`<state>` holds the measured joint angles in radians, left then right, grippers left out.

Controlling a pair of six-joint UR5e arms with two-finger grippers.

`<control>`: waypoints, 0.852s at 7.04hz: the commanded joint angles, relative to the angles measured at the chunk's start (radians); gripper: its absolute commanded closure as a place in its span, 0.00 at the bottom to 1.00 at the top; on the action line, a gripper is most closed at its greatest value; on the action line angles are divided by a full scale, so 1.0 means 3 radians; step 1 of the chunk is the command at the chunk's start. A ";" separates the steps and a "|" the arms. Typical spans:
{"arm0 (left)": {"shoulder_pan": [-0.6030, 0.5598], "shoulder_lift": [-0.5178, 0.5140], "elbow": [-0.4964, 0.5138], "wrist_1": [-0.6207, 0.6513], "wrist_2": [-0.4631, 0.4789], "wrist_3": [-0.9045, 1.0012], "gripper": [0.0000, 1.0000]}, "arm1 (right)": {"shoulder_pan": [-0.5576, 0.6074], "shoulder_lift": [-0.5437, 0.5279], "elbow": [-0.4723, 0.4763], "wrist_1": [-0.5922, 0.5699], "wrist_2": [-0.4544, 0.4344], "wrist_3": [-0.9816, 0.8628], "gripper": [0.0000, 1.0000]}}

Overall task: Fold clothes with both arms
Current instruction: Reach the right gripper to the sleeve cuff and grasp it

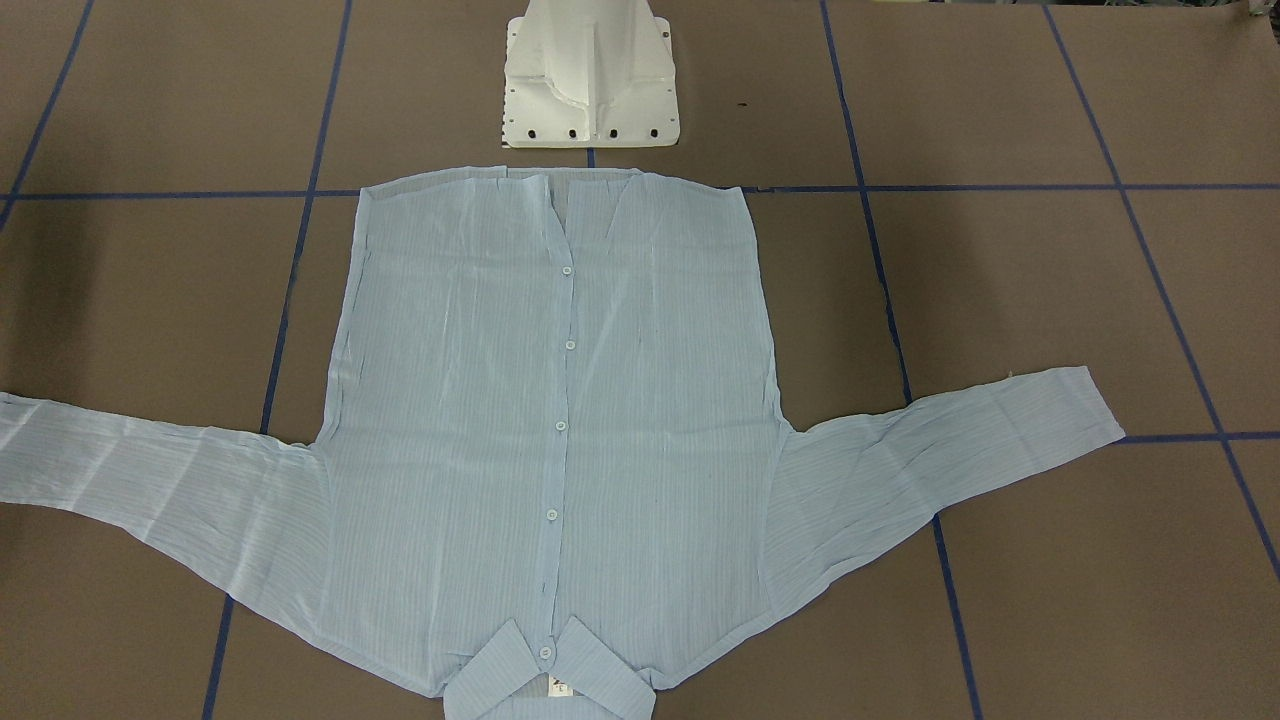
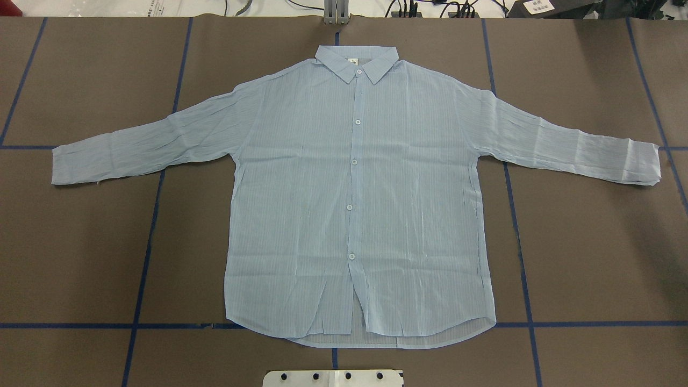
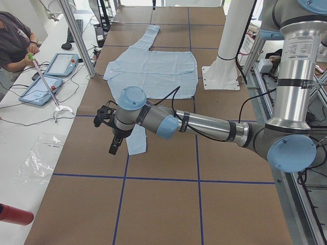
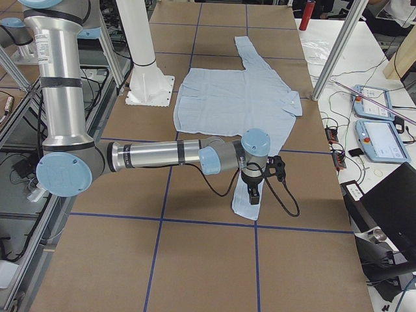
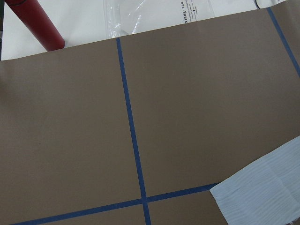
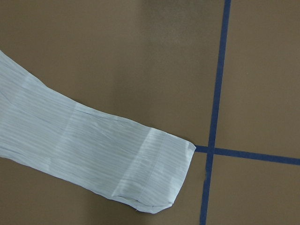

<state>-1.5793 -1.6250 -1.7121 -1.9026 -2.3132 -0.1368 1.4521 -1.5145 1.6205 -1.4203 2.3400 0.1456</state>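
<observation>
The pale-blue pinstriped shirt (image 2: 301, 215) lies flat and buttoned on the brown table, collar (image 2: 357, 60) at the far side and both sleeves spread wide. In the exterior left view my left gripper (image 3: 113, 148) hangs over bare table beside the near sleeve's cuff (image 3: 136, 141); it is open. In the exterior right view my right gripper (image 4: 253, 195) hangs over the other cuff (image 4: 246, 203), also open. The wrist views show only a cuff end (image 5: 267, 190) and a sleeve (image 6: 93, 150), no fingers. Neither arm appears in the overhead or front-facing views.
The white pedestal base (image 1: 590, 90) stands just behind the shirt's hem. Blue tape lines (image 2: 156, 215) grid the table. Beyond the far edge are a person (image 3: 13, 43) holding a stick, two tablets (image 3: 48, 76), a plastic bag (image 3: 43, 158) and a red cylinder (image 5: 35, 23).
</observation>
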 commanded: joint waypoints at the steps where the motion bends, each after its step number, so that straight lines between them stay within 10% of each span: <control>1: 0.0008 0.0002 0.0001 -0.0095 -0.0026 -0.0035 0.00 | 0.0012 -0.0024 0.0029 -0.0016 0.0023 -0.0005 0.00; 6: 0.0043 0.0221 -0.0071 -0.0095 -0.0259 -0.0030 0.00 | -0.0049 -0.0131 -0.0017 0.0214 0.0089 0.0046 0.00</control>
<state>-1.5703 -1.5781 -1.7336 -1.9288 -2.3440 -0.1493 1.4491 -1.5501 1.6174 -1.3625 2.3614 0.1540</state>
